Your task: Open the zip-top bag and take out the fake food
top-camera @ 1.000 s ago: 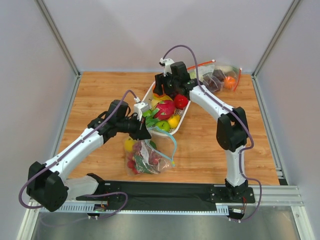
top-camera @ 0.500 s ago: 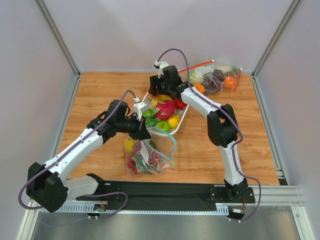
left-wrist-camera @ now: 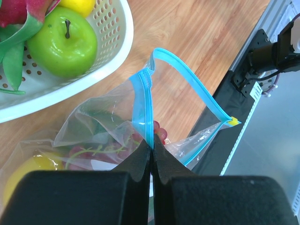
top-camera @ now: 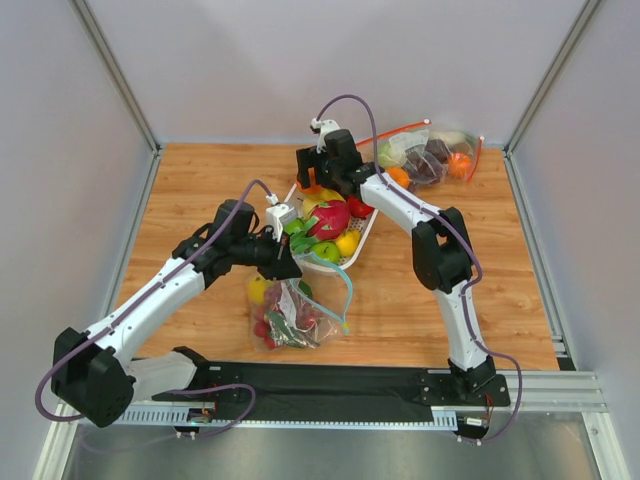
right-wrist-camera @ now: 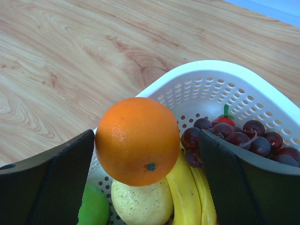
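Over basket [right-wrist-camera: 225, 70] far end | right tool [right-wrist-camera: 145, 145] spread wide, orange [right-wrist-camera: 137, 136] loose between fingers [right-wrist-camera: 51, 187] | left tool [left-wrist-camera: 151, 157] pinched shut on bag [left-wrist-camera: 93, 117] zip, bag on table [top-camera: 200, 180] beside basket | advice: lift right tool straight up, clear of orange.

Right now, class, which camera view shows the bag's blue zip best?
Left wrist: the blue zip runs close and sharp, open in a loop, one side pinched in the left gripper. The top view shows the blue zip only as a thin loop. The right wrist view misses it.
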You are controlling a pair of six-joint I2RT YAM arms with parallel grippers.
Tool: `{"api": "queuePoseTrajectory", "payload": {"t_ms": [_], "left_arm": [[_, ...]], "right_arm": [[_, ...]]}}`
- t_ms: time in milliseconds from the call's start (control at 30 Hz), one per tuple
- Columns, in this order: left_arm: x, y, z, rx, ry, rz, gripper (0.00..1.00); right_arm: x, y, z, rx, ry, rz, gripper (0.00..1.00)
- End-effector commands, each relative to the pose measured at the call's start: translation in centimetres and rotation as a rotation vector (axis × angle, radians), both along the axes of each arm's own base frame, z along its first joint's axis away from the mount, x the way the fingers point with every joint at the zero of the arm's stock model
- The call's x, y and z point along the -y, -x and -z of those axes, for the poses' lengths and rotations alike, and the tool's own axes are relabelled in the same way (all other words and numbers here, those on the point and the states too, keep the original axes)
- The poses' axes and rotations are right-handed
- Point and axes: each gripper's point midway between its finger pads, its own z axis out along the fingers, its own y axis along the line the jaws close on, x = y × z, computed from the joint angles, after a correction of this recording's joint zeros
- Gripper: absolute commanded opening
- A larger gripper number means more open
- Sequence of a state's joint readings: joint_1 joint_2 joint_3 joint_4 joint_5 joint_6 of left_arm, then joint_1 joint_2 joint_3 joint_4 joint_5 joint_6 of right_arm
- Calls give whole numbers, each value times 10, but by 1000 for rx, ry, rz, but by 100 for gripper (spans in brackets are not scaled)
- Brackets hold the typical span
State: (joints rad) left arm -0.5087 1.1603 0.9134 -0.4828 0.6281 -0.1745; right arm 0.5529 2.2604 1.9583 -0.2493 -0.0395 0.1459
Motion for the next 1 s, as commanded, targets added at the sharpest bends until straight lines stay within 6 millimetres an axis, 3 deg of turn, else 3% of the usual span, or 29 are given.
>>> {"api": "queuePoseTrajectory", "payload": {"t_ms": [0,133,300,400,433,467,633,800,967], "left_arm": [[2,-1,-17,62,37,26,0],[1,-1,-18,66,36,26,0],[1,-1,-17,61,34,24,0],[1,-1,-17,64,34,25,0],[1,-1,-17,64,33,24,0],[1,-1,-17,66,33,25,0],[0,-1,-17,65,30,23,0],[0,-1,-17,65,29,24,0],[0,-3,-15,64,24,23,0]], "right_arm": [[-1,-7,-45,103,-47,13,92],[3,0,-62,130,-66,20,93],[16,14,-103,208,-91,26,94],[26,31,-134,261,-103,18,93],[31,38,-128,250,-91,17,93],[38,46,-152,290,-108,17,93],[63,83,-180,327,-104,8,93],[83,135,-180,281,-99,-47,92],[73,201,-146,133,-93,-215,88]]}}
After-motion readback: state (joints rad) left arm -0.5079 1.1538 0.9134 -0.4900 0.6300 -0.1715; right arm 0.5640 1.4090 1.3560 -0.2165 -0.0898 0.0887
